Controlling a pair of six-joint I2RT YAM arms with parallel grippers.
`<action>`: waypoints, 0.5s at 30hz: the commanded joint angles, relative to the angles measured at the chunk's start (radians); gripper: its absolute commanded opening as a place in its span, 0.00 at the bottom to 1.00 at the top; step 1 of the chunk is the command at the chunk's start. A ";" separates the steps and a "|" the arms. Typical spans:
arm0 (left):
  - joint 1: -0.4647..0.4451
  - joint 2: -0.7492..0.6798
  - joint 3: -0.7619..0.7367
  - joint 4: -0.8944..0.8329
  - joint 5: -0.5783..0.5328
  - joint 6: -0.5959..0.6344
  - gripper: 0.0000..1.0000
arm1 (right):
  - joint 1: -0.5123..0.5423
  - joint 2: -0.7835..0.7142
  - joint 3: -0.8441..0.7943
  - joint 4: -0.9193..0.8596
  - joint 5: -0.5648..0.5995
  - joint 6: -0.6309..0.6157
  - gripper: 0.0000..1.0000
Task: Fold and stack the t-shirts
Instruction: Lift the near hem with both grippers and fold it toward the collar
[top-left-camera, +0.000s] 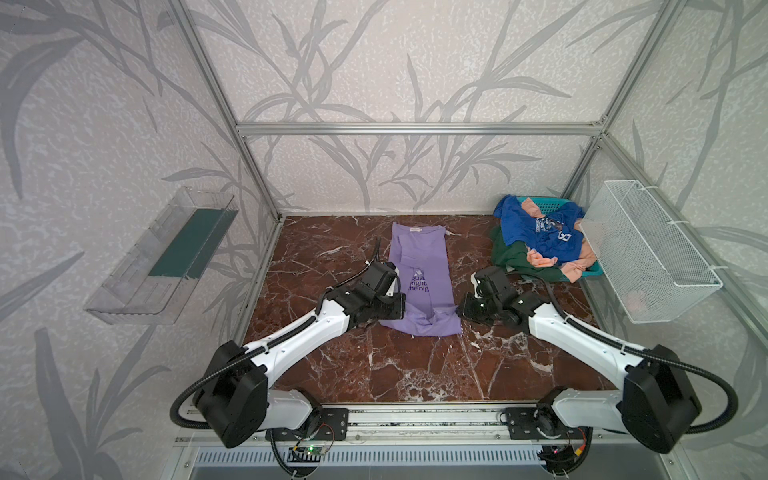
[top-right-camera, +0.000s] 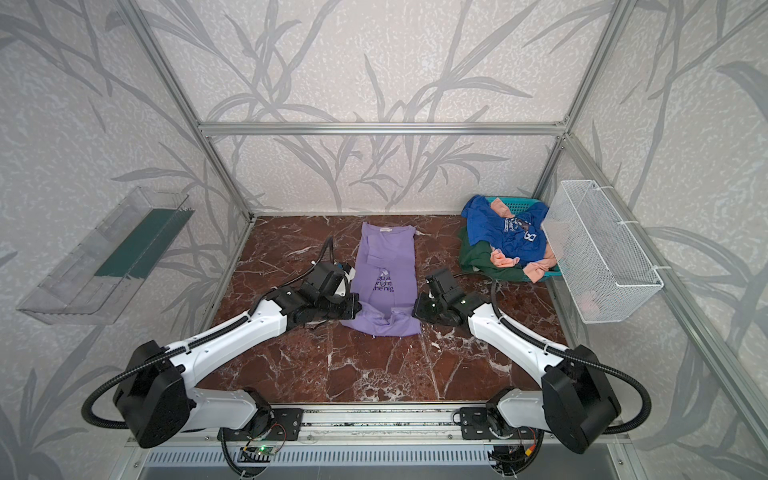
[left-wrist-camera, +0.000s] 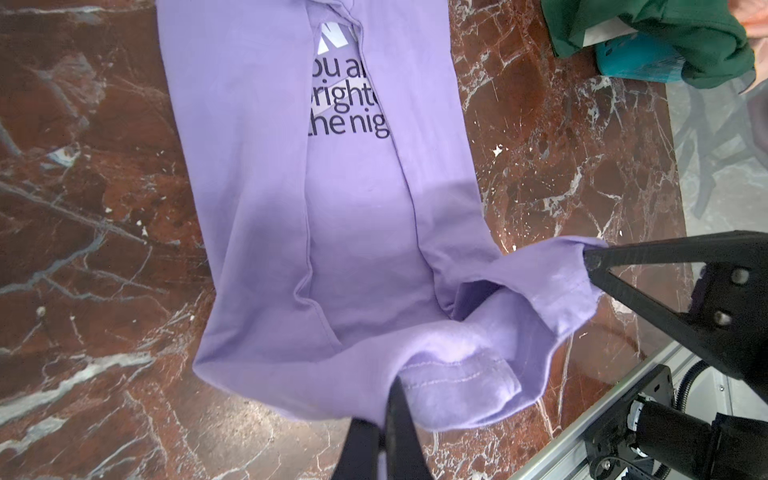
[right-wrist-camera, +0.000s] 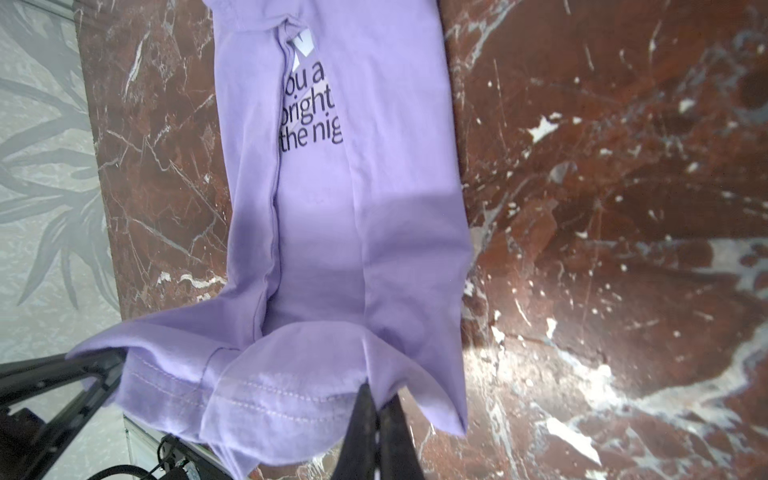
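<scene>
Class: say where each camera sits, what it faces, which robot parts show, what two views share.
Top views: above the arm bases, looking down at the red-brown marble table; both arms show.
Left wrist: on the left arm, facing the lavender cloth t-shirt; left gripper, right gripper show.
Right wrist: on the right arm, same t-shirt, both grippers.
Shared: both wrist views show its pinched hem.

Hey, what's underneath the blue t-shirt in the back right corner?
Under the blue t-shirt lie a peach shirt and a dark green shirt, all heaped on a teal basket. The cloth covers the basket's inside, so anything deeper cannot be seen.
</scene>
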 joint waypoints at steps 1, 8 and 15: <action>0.035 0.048 0.046 0.005 0.015 0.028 0.00 | -0.049 0.089 0.080 0.033 -0.066 -0.069 0.00; 0.115 0.163 0.106 0.069 0.037 0.003 0.00 | -0.137 0.331 0.300 -0.028 -0.185 -0.138 0.00; 0.175 0.328 0.239 0.058 0.092 0.001 0.00 | -0.191 0.506 0.456 -0.072 -0.212 -0.165 0.00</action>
